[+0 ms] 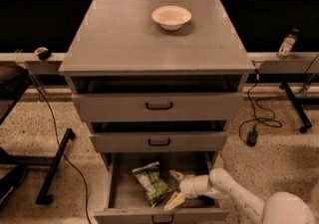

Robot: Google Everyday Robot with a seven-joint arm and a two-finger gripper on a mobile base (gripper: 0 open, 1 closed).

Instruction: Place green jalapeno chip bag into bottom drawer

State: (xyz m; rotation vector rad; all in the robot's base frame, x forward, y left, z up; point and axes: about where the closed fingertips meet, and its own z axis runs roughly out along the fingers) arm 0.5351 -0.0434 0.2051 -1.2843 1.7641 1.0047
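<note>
The green jalapeno chip bag (151,182) lies flat inside the bottom drawer (118,188), which is pulled out, left of centre. My gripper (175,188) is inside the same drawer just right of the bag, reaching in from the lower right. Its two pale fingers are spread apart and hold nothing; the lower fingertip sits close to the bag's right edge.
The grey cabinet (157,44) has a white bowl (171,17) on its top. The top drawer (158,105) and middle drawer (158,141) are slightly pulled out. A bottle (286,45) stands on a ledge at right. Cables and a black stand leg lie on the floor.
</note>
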